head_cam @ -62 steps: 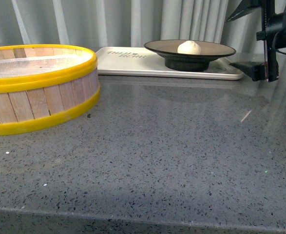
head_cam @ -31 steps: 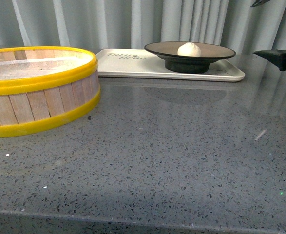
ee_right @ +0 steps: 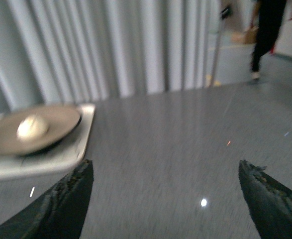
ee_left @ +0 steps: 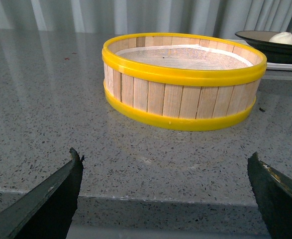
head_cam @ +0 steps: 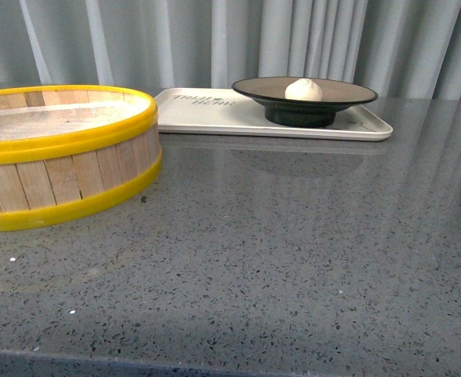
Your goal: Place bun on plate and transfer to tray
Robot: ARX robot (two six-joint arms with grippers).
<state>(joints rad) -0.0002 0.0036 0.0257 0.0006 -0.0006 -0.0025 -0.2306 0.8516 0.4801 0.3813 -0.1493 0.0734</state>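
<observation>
Hovering low over the near tabletop [ee_left: 46, 99], the left pincer [ee_left: 165, 199] is spread wide and empty, with the steamer basket [ee_left: 183, 79] between it and the plate [head_cam: 305, 96]. The right pincer [ee_right: 170, 199], equally spread and empty, faces bare tabletop just beyond the tray's [head_cam: 206, 114] short end, with the plate off to its left, so it is the nearer arm. The bun [head_cam: 303, 89] sits on the plate, which stands on the tray behind the basket. A second ago the right arm showed beside the tray in the front view; now it is gone.

Open left tool [ee_left: 165, 194] faces steamer basket [ee_left: 183, 79].
</observation>
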